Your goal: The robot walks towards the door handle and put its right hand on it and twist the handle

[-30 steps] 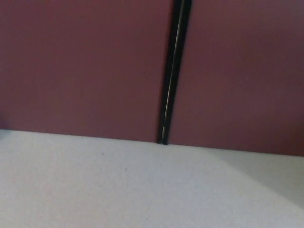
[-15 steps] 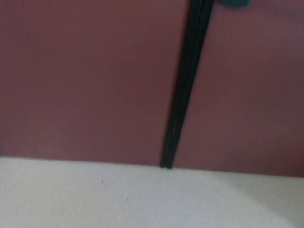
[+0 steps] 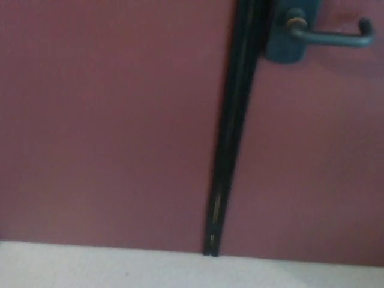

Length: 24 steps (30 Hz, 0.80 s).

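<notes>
where the head view takes in the dark red door (image 3: 120, 120), the grey door handle (image 3: 330, 37) sits at the top right, lever level, just right of the black seam (image 3: 231, 132). pale floor (image 3: 90, 267) runs below. neither robot hand shows, so finger state cannot be told.

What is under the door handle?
Under the door handle there is only plain dark red door, down to a strip of pale floor. No keyhole shows; the picture is blurred.

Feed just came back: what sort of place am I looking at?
Likely indoors, facing a doorway: dark red double doors meeting at a black seam, a lever handle on the right-hand door, pale floor below. Neither hand shows.
</notes>
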Motion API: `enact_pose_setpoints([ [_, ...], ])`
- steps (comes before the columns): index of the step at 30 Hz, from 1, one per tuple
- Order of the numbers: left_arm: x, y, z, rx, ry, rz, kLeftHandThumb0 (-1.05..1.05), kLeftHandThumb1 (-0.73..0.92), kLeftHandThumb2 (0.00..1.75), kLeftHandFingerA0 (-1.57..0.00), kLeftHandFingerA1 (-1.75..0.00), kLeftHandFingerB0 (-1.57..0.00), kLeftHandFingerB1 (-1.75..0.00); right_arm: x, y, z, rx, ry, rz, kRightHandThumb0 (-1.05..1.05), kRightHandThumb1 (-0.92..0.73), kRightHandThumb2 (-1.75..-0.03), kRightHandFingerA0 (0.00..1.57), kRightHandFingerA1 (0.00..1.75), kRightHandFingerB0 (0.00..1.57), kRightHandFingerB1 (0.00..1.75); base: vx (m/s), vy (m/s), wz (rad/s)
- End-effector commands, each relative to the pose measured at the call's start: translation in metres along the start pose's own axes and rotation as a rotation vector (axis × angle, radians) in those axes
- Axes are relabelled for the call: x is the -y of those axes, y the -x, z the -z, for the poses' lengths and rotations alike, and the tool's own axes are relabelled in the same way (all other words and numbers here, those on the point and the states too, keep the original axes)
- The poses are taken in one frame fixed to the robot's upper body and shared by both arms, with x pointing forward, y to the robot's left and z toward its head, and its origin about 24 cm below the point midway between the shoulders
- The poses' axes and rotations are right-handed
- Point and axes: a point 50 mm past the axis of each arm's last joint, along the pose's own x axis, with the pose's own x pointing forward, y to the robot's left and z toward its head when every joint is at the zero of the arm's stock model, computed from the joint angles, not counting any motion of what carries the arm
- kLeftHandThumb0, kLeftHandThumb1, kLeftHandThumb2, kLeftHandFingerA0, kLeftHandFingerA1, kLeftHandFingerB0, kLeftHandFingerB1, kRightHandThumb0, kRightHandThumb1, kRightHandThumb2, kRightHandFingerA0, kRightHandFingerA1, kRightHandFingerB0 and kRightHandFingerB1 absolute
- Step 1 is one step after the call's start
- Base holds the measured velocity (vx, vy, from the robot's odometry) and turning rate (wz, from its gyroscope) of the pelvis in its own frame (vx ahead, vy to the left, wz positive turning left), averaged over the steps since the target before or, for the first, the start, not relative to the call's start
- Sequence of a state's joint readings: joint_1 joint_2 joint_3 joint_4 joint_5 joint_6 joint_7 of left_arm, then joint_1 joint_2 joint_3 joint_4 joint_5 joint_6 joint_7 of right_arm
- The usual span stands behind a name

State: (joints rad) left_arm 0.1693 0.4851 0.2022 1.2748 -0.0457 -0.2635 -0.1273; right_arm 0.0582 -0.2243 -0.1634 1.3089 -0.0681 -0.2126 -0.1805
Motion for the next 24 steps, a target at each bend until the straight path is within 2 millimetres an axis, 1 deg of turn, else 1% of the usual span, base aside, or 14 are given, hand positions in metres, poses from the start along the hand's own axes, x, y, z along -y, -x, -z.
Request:
enact_pose_setpoints([
  [1,-0.0002,0.0002,-0.0029,0.029,-0.052,0.001,-0.29,0.43,0.62,-0.46,-0.48,-0.38,-0.43,-0.0032,0.0001,0.0006,-0.013,-0.001,-0.013,-0.28,-0.57,-0.57,0.65,0.44,0.46,0.37,0.12,-0.155,-0.18],
  [8,0.0018,-0.0018,-0.0080,0.041,-0.085,-0.002,-0.31,0.41,0.62,-0.46,-0.49,-0.37,-0.43,-0.0051,-0.0005,-0.0073,0.033,-0.021,-0.026,-0.27,-0.57,-0.57,0.63,0.44,0.45,0.37,0.09,-0.088,-0.04],
  [11,0.0012,-0.0014,-0.0069,0.036,-0.079,0.000,-0.30,0.41,0.62,-0.49,-0.50,-0.37,-0.43,-0.0050,0.0001,-0.0062,0.040,-0.003,-0.029,-0.27,-0.57,-0.57,0.63,0.44,0.45,0.37,0.11,-0.001,0.03],
  [12,0.0012,-0.0015,-0.0071,0.037,-0.081,0.001,-0.30,0.41,0.62,-0.49,-0.50,-0.37,-0.43,-0.0051,0.0001,-0.0062,0.039,0.003,-0.030,-0.27,-0.57,-0.57,0.63,0.44,0.45,0.37,0.14,-0.208,0.70],
  [14,0.0013,-0.0019,-0.0075,0.033,-0.087,0.000,-0.30,0.41,0.62,-0.49,-0.50,-0.37,-0.43,-0.0053,-0.0004,-0.0065,0.031,0.022,-0.028,-0.27,-0.57,-0.57,0.61,0.43,0.46,0.37,0.04,-0.214,0.04],
  [19,0.0011,-0.0012,-0.0076,0.045,-0.100,-0.001,-0.30,0.41,0.62,-0.49,-0.50,-0.37,-0.43,-0.0052,-0.0008,-0.0064,0.022,0.042,-0.025,-0.27,-0.57,-0.57,0.60,0.42,0.46,0.37,0.06,-0.055,0.05],
  [20,0.0010,-0.0009,-0.0074,0.047,-0.100,0.000,-0.30,0.41,0.62,-0.49,-0.50,-0.37,-0.43,-0.0052,-0.0007,-0.0063,0.022,0.030,-0.026,-0.35,-0.51,-0.67,0.55,0.48,0.42,0.43,0.13,-0.159,0.06],
  [24,0.0006,-0.0023,-0.0100,0.044,-0.086,-0.003,-0.30,0.41,0.62,-0.49,-0.50,-0.37,-0.43,-0.0070,-0.0013,-0.0093,0.027,0.007,-0.036,-0.35,-0.51,-0.66,0.54,0.47,0.43,0.43,0.15,-0.221,0.03],
])
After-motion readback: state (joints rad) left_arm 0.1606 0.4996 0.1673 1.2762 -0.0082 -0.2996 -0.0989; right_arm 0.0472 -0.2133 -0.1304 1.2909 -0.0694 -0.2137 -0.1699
